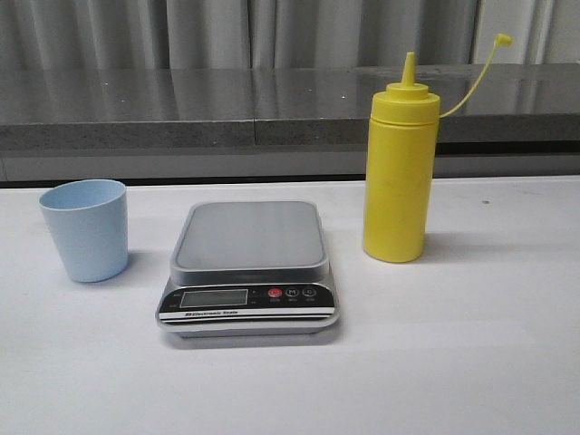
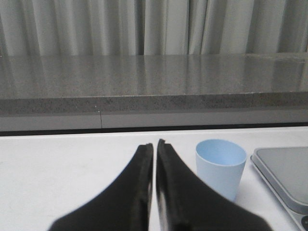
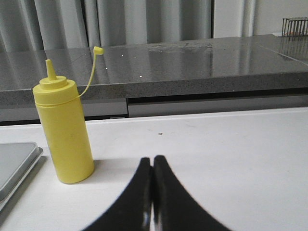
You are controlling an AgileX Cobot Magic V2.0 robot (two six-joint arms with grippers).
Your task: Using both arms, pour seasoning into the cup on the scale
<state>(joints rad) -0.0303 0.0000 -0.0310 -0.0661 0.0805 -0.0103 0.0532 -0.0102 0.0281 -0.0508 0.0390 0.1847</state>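
The yellow seasoning bottle [image 1: 399,172] stands upright on the white table, right of the scale, its cap hanging off on a thin tether; it also shows in the right wrist view [image 3: 65,132]. The pale blue cup [image 1: 85,228] stands upright and empty, left of the scale [image 1: 249,265], and also shows in the left wrist view [image 2: 220,165]. The scale platform is bare. My left gripper [image 2: 154,144] is shut and empty, beside the cup and apart from it. My right gripper [image 3: 152,159] is shut and empty, beside the bottle and apart from it. Neither gripper shows in the front view.
A grey stone ledge [image 1: 272,113] runs along the back of the table, with grey curtains behind it. The scale's edge shows in the left wrist view [image 2: 284,175] and in the right wrist view [image 3: 14,166].
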